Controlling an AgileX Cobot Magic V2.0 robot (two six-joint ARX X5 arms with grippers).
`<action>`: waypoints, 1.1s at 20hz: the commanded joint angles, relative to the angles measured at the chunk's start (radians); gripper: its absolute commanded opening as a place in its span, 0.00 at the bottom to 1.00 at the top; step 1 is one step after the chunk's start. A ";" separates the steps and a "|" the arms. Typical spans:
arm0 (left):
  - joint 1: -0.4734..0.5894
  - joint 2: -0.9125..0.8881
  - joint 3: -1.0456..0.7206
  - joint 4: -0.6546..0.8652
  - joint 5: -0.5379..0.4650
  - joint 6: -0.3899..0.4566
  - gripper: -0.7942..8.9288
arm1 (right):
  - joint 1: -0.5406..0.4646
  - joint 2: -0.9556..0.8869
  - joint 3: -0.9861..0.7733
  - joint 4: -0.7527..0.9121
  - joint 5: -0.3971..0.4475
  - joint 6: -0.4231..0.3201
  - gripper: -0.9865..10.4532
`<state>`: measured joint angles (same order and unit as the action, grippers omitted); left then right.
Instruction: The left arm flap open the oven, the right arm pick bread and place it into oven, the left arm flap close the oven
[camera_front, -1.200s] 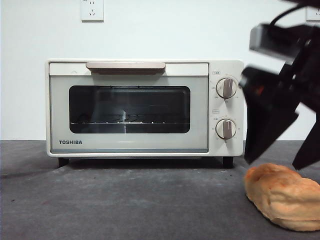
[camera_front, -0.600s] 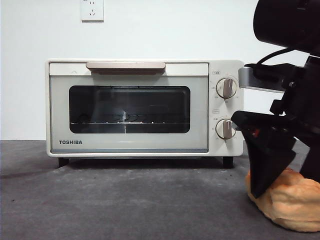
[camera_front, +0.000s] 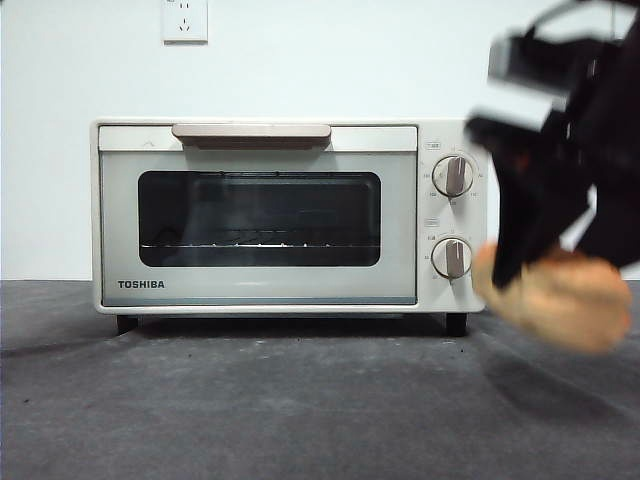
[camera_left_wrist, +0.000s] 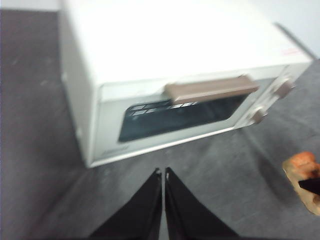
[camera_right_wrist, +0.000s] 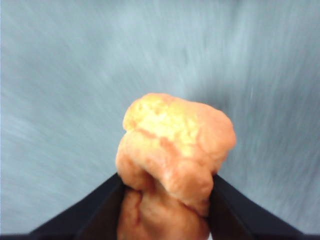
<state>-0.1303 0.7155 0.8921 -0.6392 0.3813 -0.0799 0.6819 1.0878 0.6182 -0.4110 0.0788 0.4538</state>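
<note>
The cream-white Toshiba oven (camera_front: 260, 215) stands at the back of the table with its door closed and its beige handle (camera_front: 250, 132) at the top. My right gripper (camera_front: 560, 262) is shut on the golden-orange bread (camera_front: 555, 295) and holds it off the table, just right of the oven's knobs (camera_front: 452, 258). In the right wrist view the bread (camera_right_wrist: 175, 150) sits between the two jaws of the right gripper (camera_right_wrist: 167, 182). My left gripper (camera_left_wrist: 163, 172) is shut and empty, hovering in front of the oven (camera_left_wrist: 175, 45), apart from the handle (camera_left_wrist: 212, 89). The bread (camera_left_wrist: 302, 172) shows at that view's edge.
The oven stands on a dark grey table (camera_front: 250, 400) against a white wall. A wall socket (camera_front: 184, 18) is above the oven. The left arm does not show in the front view.
The right gripper came down over the bread on the table, closed on it, and has lifted it up off the table. The oven door has stayed closed.
</note>
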 joint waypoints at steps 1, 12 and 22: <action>-0.054 0.048 0.034 0.072 0.005 -0.036 0.10 | 0.010 -0.062 0.045 -0.039 0.001 -0.028 0.27; -0.275 0.476 0.202 0.336 -0.076 -0.021 0.10 | 0.010 -0.286 0.188 -0.170 0.000 -0.073 0.27; -0.343 0.708 0.281 0.385 -0.156 0.057 0.10 | 0.010 -0.339 0.195 -0.175 0.001 -0.080 0.27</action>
<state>-0.4671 1.4090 1.1492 -0.2642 0.2302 -0.0414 0.6819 0.7448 0.7944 -0.5926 0.0788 0.3889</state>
